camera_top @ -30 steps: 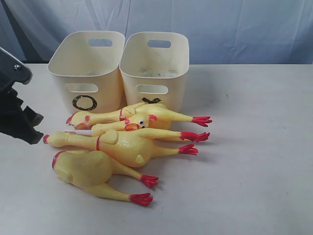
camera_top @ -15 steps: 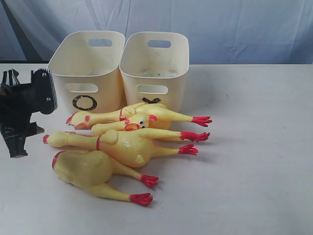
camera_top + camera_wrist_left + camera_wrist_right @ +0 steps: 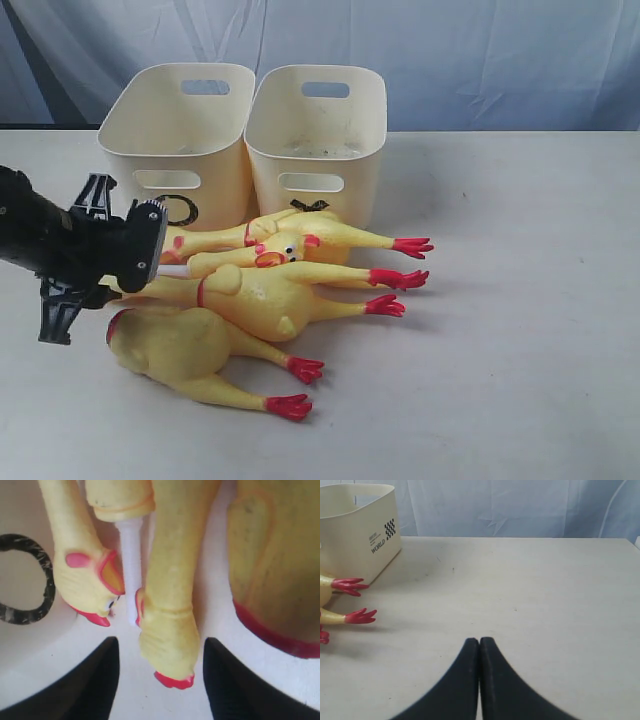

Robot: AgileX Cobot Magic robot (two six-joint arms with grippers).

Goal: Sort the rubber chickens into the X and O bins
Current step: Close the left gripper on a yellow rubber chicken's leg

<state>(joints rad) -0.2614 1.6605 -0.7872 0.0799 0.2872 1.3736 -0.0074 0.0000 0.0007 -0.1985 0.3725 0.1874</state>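
L pincer [image 3: 160, 652] is wide apart, w/ one chicken's head [image 3: 167, 630] between its jaws, not squeezed yet. Prob. lined up to grab it. All 4 rubber chickens [image 3: 260, 300] lie on the bench [image 3: 520, 300], right in front of the O bin [image 3: 175, 130] & X bin [image 3: 320, 130]. R pincer [image 3: 479, 647] is shut tight, empty. One bin's side reads WORLD [image 3: 385, 544].

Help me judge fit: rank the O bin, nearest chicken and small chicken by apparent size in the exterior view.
1. O bin
2. nearest chicken, though its closeness to the camera flatters it
3. small chicken, partly hidden
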